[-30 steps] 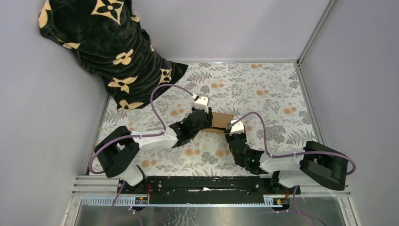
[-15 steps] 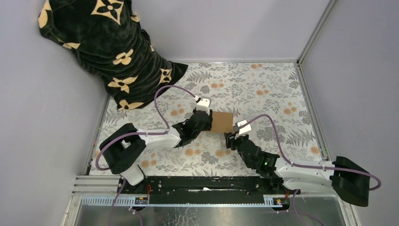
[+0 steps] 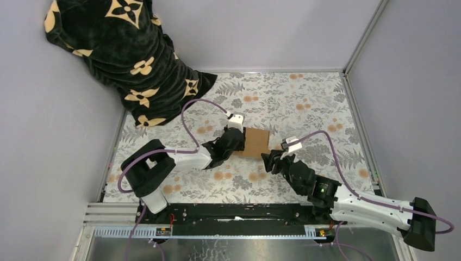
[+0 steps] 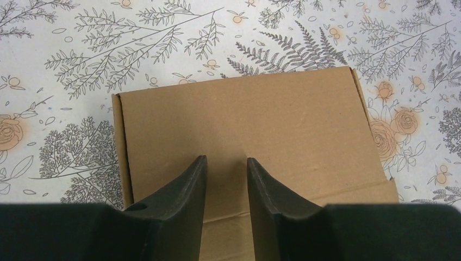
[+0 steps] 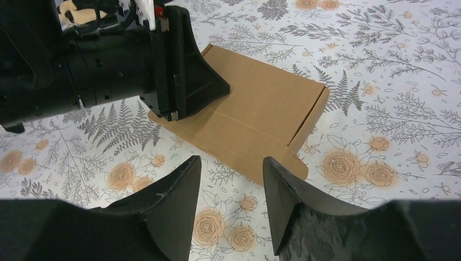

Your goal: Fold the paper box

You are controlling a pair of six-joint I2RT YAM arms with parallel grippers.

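The paper box (image 3: 256, 142) lies with its lid down but its front flap untucked, flat on the floral cloth, plain brown, with a small tab sticking out at its near right corner (image 5: 298, 163). My left gripper (image 4: 226, 160) is open, its fingers (image 5: 195, 81) lying on the lid (image 4: 244, 117) near the box's left edge, with nothing between them. My right gripper (image 5: 231, 160) is open just in front of the box's near edge, apart from it, with only cloth between the fingers. From above, the right gripper (image 3: 270, 161) sits at the box's near right corner.
A black blanket with tan flower shapes (image 3: 125, 49) is heaped in the back left corner. The floral cloth (image 3: 304, 103) covers the table. Grey walls close three sides, with a metal rail (image 3: 356, 125) along the right.
My right arm has stretched out to the right and its gripper has backed off the box's near edge. The left gripper stays on the lid, slightly lower.
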